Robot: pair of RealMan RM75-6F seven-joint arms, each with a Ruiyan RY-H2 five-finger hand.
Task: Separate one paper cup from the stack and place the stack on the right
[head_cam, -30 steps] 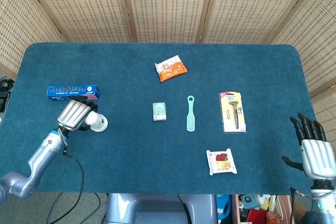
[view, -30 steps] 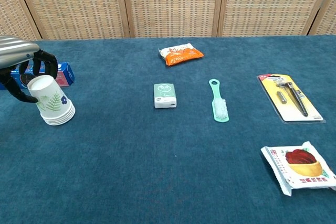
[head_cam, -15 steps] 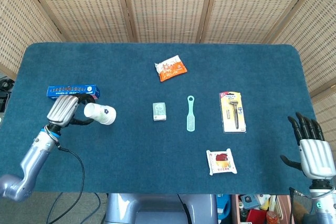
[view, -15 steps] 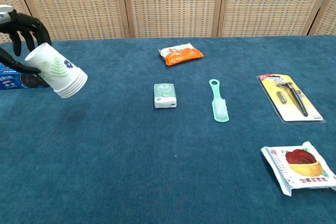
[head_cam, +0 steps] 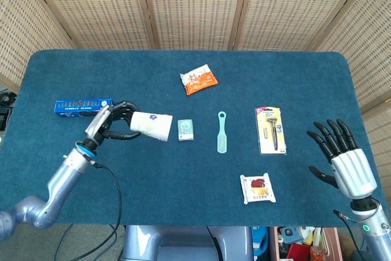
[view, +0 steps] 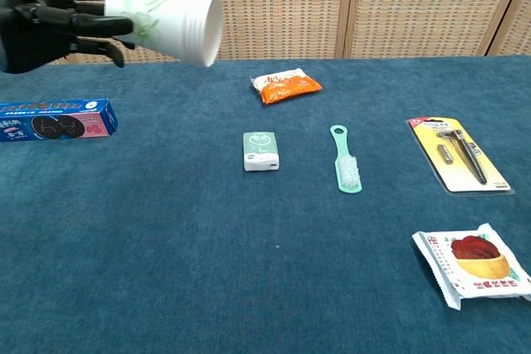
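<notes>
My left hand (head_cam: 112,121) (view: 51,21) grips a stack of white paper cups (head_cam: 151,125) (view: 168,12) printed with green leaves. The stack lies on its side in the air, well above the blue table, with its rims pointing toward the table's middle. In the head view it hovers just left of a small green packet (head_cam: 186,129). My right hand (head_cam: 337,154) is open with fingers spread at the table's near right edge, holding nothing. It does not appear in the chest view.
A blue box (head_cam: 84,106) (view: 51,119) lies at the left. An orange snack bag (head_cam: 198,80), a green brush (head_cam: 222,132), a carded razor (head_cam: 270,128) and a wrapped snack (head_cam: 258,189) lie across the middle and right of the blue table (head_cam: 305,77).
My left hand has lifted the cup stack off the table, tipped it sideways and carried it up and toward the middle. My right hand has risen further into the head view.
</notes>
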